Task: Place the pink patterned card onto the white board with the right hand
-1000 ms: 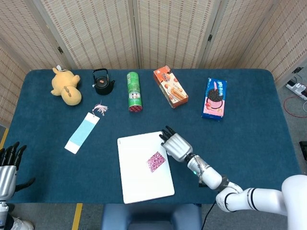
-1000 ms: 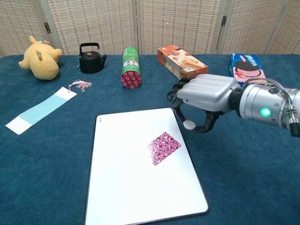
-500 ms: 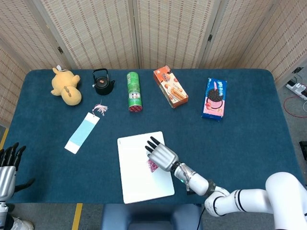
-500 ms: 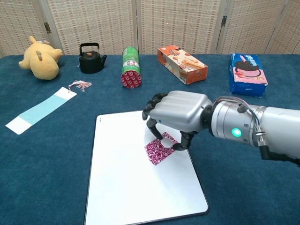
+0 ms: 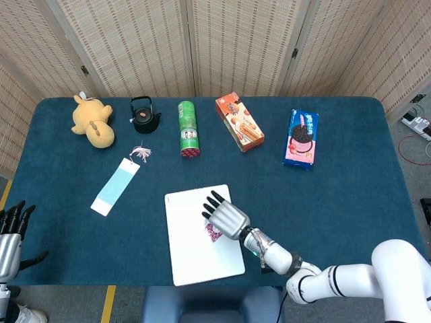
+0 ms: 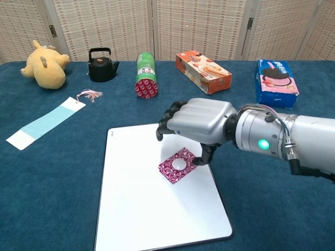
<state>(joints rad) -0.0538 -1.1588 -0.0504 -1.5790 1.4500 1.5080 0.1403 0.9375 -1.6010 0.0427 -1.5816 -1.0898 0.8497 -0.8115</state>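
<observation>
Left hand: the left hand (image 5: 9,235) sits at the table's near left corner, off the cloth, fingers upright and apart, holding nothing.
Plush toy: one yellow soft toy (image 6: 45,66) lies at the far left of the table (image 5: 350,195), which is covered in dark blue fabric.
Bookmark: one long paper strip (image 6: 46,123), pale blue with white ends and a pink tassel, lies flat and diagonal, near the toy.
Kettle: one small black kettle (image 6: 101,68) with a hoop handle stands just right of the toy.
Can: one green cylinder (image 6: 146,75) lies on its side, red end facing the cameras.
White board: one smooth white board (image 6: 152,209), rectangular with rounded corners, lies flat at the table's near middle.
Pink patterned card: one small pink patterned card (image 6: 178,166) is over the board's upper right part, tilted like a diamond, with a round white object lying on its middle.
Right hand: the right hand (image 6: 196,123), grey metal, hangs over the card, fingers curled down; the thumb tip touches the card's right edge. It does not grip the card.
Boxes: two snack boxes at the far right, one orange carton (image 6: 203,72) and one blue-and-pink packet (image 6: 277,81), well apart from the board.
Backdrop: woven folding screens (image 5: 222,44) stand behind the table.
</observation>
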